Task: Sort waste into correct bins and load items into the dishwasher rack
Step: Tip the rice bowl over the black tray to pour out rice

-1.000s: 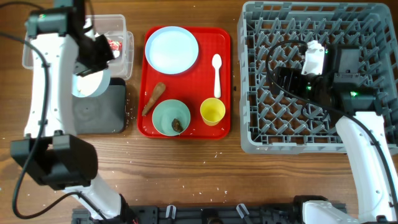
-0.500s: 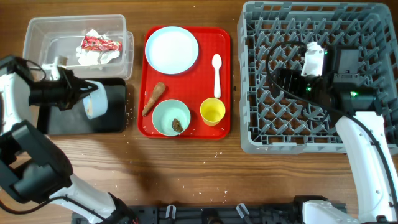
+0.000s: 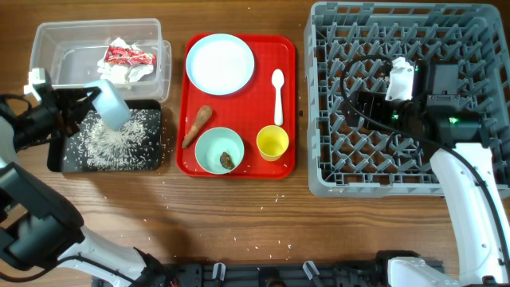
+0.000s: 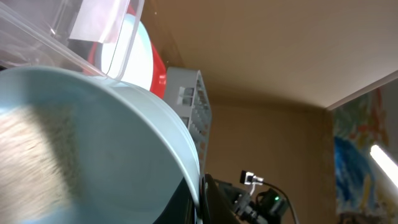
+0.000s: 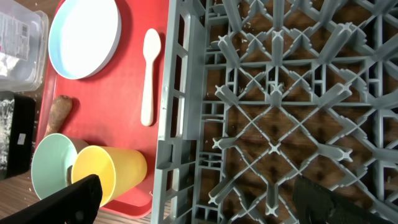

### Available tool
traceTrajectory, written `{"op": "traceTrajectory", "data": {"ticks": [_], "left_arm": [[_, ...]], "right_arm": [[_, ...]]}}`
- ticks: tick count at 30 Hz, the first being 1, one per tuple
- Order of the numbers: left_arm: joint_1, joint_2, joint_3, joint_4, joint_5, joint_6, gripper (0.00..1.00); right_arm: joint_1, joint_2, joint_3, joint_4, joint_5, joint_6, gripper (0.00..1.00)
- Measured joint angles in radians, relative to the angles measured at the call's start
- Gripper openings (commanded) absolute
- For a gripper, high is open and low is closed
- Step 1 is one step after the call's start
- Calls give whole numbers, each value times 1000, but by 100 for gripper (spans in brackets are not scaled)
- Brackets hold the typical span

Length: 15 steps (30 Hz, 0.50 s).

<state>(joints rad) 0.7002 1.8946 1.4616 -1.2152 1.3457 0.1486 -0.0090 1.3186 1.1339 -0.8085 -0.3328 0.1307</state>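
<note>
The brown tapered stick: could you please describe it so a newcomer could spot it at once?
Find the flat red serving tray left of the big grey rack. Near its left edge, between the round pale-blue plate and the light teal bowl, lies the brown tapered stick: the only long brown thing there.

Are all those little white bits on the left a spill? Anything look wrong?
The left tool holds a bowl tipped over the black tray, and most rice lies inside it. What looks untidy: stray grains scattered on the wooden table beside the tray and toward the front edge.
</note>
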Motion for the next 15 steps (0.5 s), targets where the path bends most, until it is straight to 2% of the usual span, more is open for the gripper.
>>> {"op": "traceTrajectory", "data": {"ticks": [8, 15], "left_arm": [[41, 0, -1, -15, 146, -4, 4], [61, 0, -1, -9, 136, -5, 4]], "right_arm": [[0, 0, 0, -14, 0, 0, 100], [0, 0, 0, -16, 0, 0, 100]]}}
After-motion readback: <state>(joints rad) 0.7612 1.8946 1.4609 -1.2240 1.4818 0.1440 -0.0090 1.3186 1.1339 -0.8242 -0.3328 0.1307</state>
